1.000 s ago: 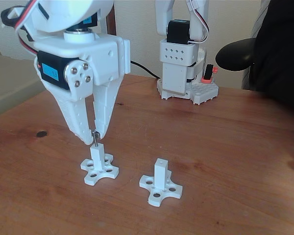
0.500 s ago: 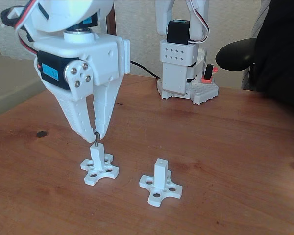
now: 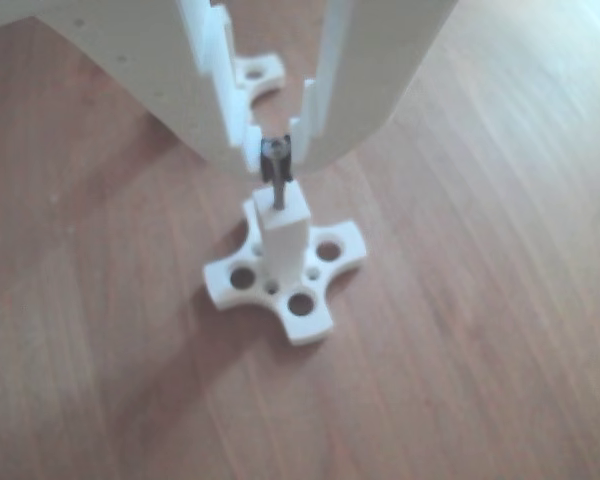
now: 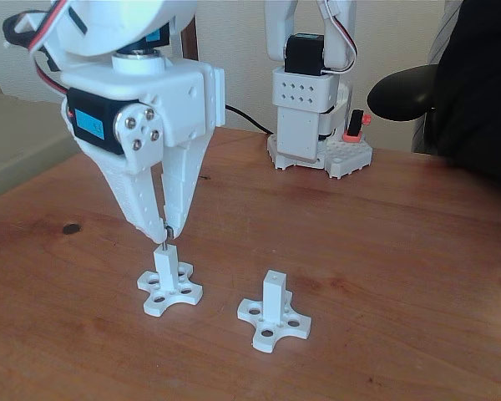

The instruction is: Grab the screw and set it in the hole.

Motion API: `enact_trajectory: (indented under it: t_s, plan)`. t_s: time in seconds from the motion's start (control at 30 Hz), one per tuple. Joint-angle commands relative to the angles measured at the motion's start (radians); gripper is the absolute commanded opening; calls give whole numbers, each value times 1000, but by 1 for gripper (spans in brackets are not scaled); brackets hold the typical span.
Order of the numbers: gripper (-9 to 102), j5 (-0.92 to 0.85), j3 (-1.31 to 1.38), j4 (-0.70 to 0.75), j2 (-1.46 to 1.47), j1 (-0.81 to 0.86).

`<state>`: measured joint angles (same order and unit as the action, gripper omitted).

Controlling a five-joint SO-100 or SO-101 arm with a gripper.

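Vertical jaws [image 4: 164, 236] pinch the screw [image 3: 277, 178] above the hole [image 3: 278, 210].

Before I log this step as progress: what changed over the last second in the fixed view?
The gripper closed slightly but stayed in place, with the screw's shank still showing between fingertips and the left post. It is still clamped on the screw, whose tip remains at the hole. Both posts, including the right post, and the table stayed put.

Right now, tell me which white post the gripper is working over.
The left post in the fixed view: the gripper holds the screw at its top. The right post stands untouched.
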<state>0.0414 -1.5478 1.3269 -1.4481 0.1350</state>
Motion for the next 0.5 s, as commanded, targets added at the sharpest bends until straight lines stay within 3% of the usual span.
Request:
enact_trajectory:
  t_s: [0.0,0.47]
  plan:
    - [-2,-14,58,-21,-43,-18]
    - [-4,-21,67,-52,-52,3]
